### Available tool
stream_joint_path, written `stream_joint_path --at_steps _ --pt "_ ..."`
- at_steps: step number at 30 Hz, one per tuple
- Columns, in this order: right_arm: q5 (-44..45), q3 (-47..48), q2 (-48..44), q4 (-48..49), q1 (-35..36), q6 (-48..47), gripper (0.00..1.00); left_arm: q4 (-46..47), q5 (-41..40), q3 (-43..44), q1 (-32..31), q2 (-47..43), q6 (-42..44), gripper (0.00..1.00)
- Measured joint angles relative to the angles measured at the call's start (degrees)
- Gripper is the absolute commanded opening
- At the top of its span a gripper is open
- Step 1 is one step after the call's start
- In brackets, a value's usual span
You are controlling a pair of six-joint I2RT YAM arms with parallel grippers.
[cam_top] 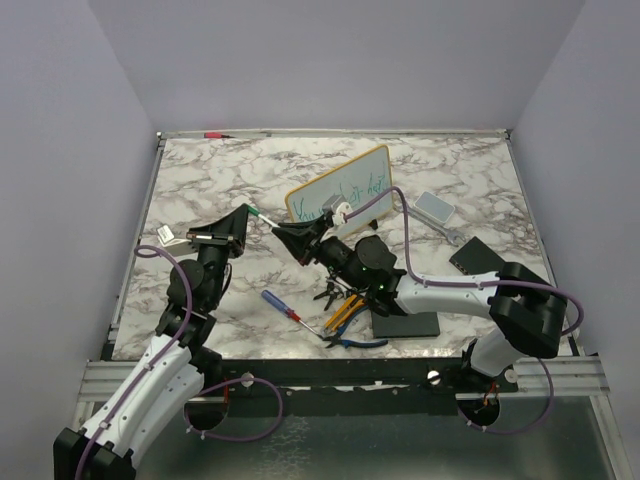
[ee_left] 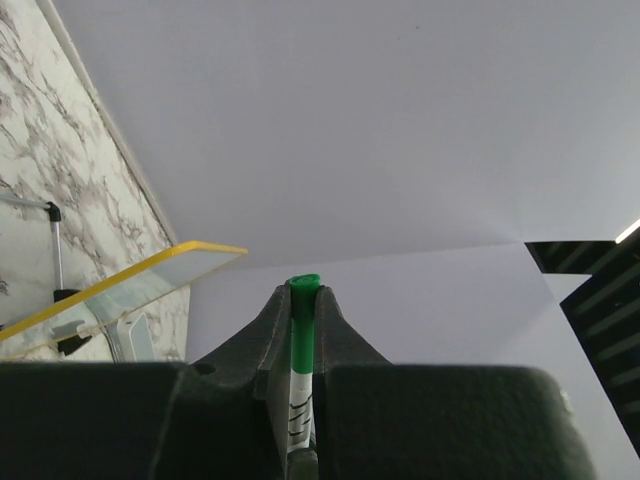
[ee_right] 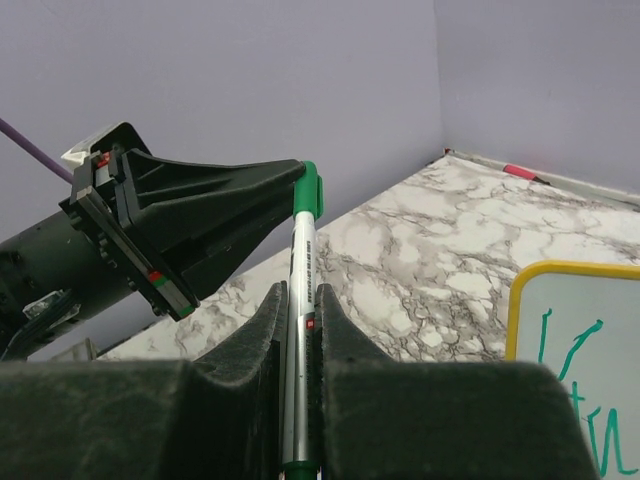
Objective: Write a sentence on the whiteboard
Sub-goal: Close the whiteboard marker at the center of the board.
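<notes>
A white-and-grey marbled tabletop (cam_top: 200, 190) sits between plain lavender walls (cam_top: 330, 60). The small yellow-framed whiteboard (cam_top: 340, 190) stands tilted toward the far edge, right of centre, with a teal-green handwritten sentence (cam_top: 345, 198) across it. Near its left end, the left end effector (cam_top: 243, 212) is clamped on the green cap (ee_right: 308, 190) of a white marker (ee_right: 298, 300). The right end effector (cam_top: 280, 232) grips the barrel.

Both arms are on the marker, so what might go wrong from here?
1. The left gripper and right gripper are both shut on the marker; pulling off-axis may make it slip or drop.
2. The whiteboard stands close by the right gripper; a swing might tip it or smear the sentence.
</notes>
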Motion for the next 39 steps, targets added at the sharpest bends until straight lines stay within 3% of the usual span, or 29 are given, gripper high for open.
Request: stream_joint_path --at_steps 39 --pt "3.0 10.4 5.0 -7.3 1.0 -1.5 0.01 1.3 -2.4 0.2 1.8 -1.4 5.0 0.0"
